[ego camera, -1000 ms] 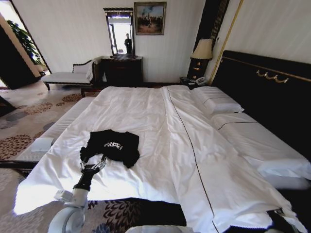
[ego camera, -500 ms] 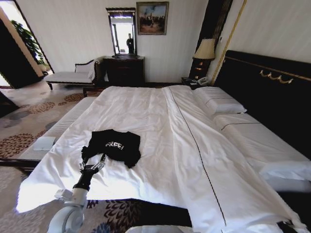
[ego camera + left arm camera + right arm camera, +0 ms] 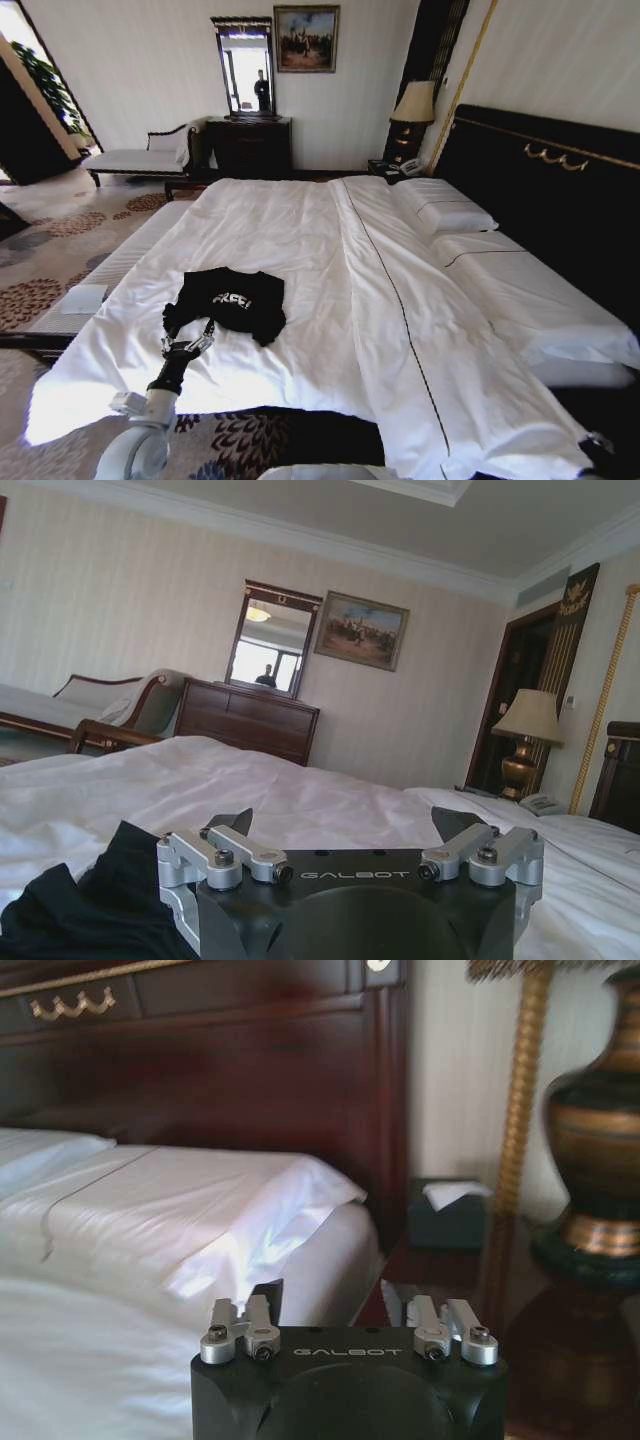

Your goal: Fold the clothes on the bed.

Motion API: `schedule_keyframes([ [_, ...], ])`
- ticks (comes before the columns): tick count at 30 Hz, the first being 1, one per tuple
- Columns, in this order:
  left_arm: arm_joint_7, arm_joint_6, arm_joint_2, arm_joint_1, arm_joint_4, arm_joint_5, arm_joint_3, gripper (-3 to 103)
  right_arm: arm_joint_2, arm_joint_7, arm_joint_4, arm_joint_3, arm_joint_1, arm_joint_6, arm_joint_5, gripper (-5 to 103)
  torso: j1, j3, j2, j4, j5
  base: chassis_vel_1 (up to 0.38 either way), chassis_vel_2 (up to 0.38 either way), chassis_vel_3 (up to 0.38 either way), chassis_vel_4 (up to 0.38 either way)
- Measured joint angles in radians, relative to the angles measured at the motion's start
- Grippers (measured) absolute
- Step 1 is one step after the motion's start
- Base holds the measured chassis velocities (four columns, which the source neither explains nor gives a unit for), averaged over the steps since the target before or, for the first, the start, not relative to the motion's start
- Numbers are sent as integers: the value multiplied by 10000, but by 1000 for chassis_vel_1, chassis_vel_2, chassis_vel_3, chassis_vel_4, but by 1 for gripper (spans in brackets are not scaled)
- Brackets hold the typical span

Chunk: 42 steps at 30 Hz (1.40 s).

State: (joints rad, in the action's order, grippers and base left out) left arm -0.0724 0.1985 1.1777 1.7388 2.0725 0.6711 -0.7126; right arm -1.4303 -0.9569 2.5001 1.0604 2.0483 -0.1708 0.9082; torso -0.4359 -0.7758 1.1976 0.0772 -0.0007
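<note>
The clothes, one black T-shirt (image 3: 228, 300) with white lettering, lie flat on the near left part of the bed (image 3: 330, 260). My left gripper (image 3: 188, 344) hovers at the shirt's near edge, just short of the lower left sleeve. In the left wrist view the left gripper (image 3: 343, 825) stands open, with the black fabric (image 3: 90, 900) beside and below one finger and nothing between the fingers. My right gripper (image 3: 330, 1300) is open and holds nothing. It sits low by the bed's head end, facing a white pillow (image 3: 200, 1210) and the dark headboard (image 3: 230, 1070).
White pillows (image 3: 445, 210) lie along the headboard (image 3: 560, 190) on the right. A nightstand with a lamp (image 3: 600, 1150) and a tissue box (image 3: 450, 1210) stands near the right gripper. A dresser with a mirror (image 3: 250, 140) and a chaise (image 3: 140, 158) line the far wall.
The whole head view has swung slightly, so the camera moved. The left gripper stays at the shirt's near edge, and the shirt lies as before.
</note>
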Motion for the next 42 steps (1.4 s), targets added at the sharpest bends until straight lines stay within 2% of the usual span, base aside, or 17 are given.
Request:
schedule_keyframes([
  [2,4,-1,48,26,61,-17,-2,100,55,-14,81,-195,-30,-147,167,65,0,0,0,0,7,0,0,0,0],
  [4,4,-2,58,46,88,-22,-23,100,76,37,88,-356,-61,-186,182,65,0,0,0,1,5,0,0,0,0],
  [6,4,-3,76,125,114,-51,-122,100,134,172,81,-830,-245,-198,189,82,-1,0,0,1,8,0,0,0,0],
  [11,12,-14,167,362,237,-231,-295,100,238,665,-1010,-1670,-872,-110,408,96,-2,-1,0,0,6,0,0,0,0],
  [14,15,-32,210,435,305,-320,-334,100,253,904,-1409,-1896,-1081,-33,390,99,-2,0,-1,0,7,0,0,0,0],
  [16,40,-153,332,598,546,-441,-446,100,273,1873,-2018,-2263,-1476,349,85,100,-2,-1,-2,0,10,0,0,0,0],
  [17,40,-153,332,598,546,-441,-446,100,273,1873,-2018,-2263,-1476,349,85,100,-2,-1,-2,0,10,0,0,0,0],
  [22,138,-569,631,910,1080,-484,-613,100,639,5521,-2718,-2280,-1716,2719,-997,100,-2,0,-2,-1,5,0,0,0,0],
  [24,139,-640,674,957,1177,-484,-617,100,700,6005,-2815,-2256,-1736,3017,-1194,100,-2,0,-2,-1,5,0,0,0,0],
  [26,29,-996,860,1114,1724,-483,-620,100,960,7826,-3108,-2226,-1832,4012,-1794,100,-2,-1,-2,-1,8,0,0,0,0],
  [27,-56,-1185,942,1140,1988,-483,-611,100,1054,8392,-3168,-2230,-1875,4274,-1863,100,-2,0,-2,-1,9,0,0,0,0],
  [28,-56,-1185,942,1140,1988,-483,-611,100,1054,8392,-3168,-2230,-1875,4274,-1863,100,-2,0,-2,-1,9,0,0,0,0],
  [30,-329,-1604,1167,1149,2599,-601,-521,100,1273,9752,-3257,-2294,-2006,4832,-1979,100,-2,0,-2,0,9,0,0,0,0],
  [32,-416,-1660,1230,1143,2719,-670,-493,100,1329,10066,-3267,-2318,-2039,4961,-2010,100,-2,-1,-2,0,9,0,0,0,0],
  [35,-1202,-1662,1682,1147,3148,-1330,-229,100,1634,11604,-3312,-2448,-2301,5469,-2601,100,-2,0,-2,-1,7,0,0,0,0],
  [39,-1650,-1382,2026,1179,3166,-1936,-100,100,1726,11882,-3271,-2539,-2490,5452,-3382,100,-2,-1,-2,-2,9,0,0,0,0],
  [42,-1707,-1295,2238,1236,3153,-2251,-121,100,1874,11854,-2962,-2634,-2520,4912,-3693,100,-3,-1,-3,-2,7,0,0,0,0],
])
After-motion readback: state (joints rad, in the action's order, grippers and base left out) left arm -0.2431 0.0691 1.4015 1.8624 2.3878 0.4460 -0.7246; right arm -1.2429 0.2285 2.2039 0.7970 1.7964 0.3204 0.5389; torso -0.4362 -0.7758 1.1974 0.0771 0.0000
